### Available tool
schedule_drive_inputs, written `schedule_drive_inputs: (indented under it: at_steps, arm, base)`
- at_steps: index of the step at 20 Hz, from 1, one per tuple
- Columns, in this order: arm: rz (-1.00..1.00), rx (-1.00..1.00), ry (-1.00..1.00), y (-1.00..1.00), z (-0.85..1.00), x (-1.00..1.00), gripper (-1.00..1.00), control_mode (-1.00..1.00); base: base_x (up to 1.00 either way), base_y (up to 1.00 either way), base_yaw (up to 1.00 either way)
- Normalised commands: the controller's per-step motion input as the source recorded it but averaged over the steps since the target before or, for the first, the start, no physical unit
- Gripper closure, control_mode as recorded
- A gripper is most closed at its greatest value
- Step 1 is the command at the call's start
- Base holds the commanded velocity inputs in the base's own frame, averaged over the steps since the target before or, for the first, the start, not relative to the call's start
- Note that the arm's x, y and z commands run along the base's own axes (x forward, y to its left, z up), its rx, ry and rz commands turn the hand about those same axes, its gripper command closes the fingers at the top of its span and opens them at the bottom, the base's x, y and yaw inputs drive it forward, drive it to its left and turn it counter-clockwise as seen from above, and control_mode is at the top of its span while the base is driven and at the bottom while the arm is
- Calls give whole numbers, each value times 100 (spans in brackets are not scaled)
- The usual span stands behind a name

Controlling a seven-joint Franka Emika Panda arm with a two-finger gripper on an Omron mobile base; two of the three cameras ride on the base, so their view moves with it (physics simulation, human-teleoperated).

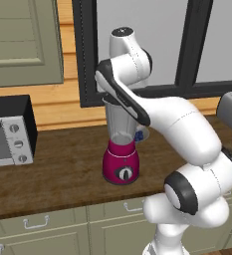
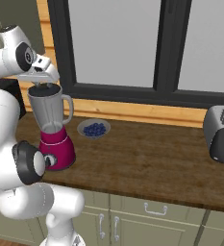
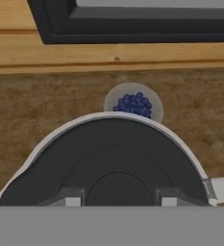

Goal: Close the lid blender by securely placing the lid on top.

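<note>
The blender (image 2: 56, 144) stands on the wooden counter: a clear jar (image 1: 118, 124) on a magenta base (image 1: 120, 162) with a dial. The black lid (image 3: 108, 153) lies across the jar's pale rim (image 3: 46, 139) and looks centred on it. From the side, the lid (image 2: 46, 88) is a dark disc at the jar's mouth. My gripper (image 3: 120, 199) comes straight down on it, one fingertip on each side of the raised centre knob (image 3: 119, 187) but not touching it. My gripper (image 2: 39, 81) sits right over the jar top. In the left base view my own arm hides the jar top.
A small bowl of blueberries (image 2: 94, 129) sits just behind the blender, near the wooden backsplash and dark window frame (image 3: 132, 29). A silver toaster (image 2: 221, 134) stands at the far right, and a toaster oven (image 1: 8, 132) at the far left of the counter.
</note>
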Motion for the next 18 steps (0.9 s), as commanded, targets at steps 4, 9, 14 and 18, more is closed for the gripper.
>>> schedule_drive_inputs:
  at_steps: [4, 9, 14, 18]
  arm:
    - [0, -4, 0, 0, -36, -26, -100, -100]
    - [0, -3, 1, 0, -19, -62, -100, -100]
    - [0, -3, 0, -4, -26, -83, -100, -100]
    - [0, 0, -3, -42, -14, -99, -100, -100]
  base:
    - [0, 0, 0]
    - [0, 0, 0]
    - [0, 0, 0]
    - [0, 0, 0]
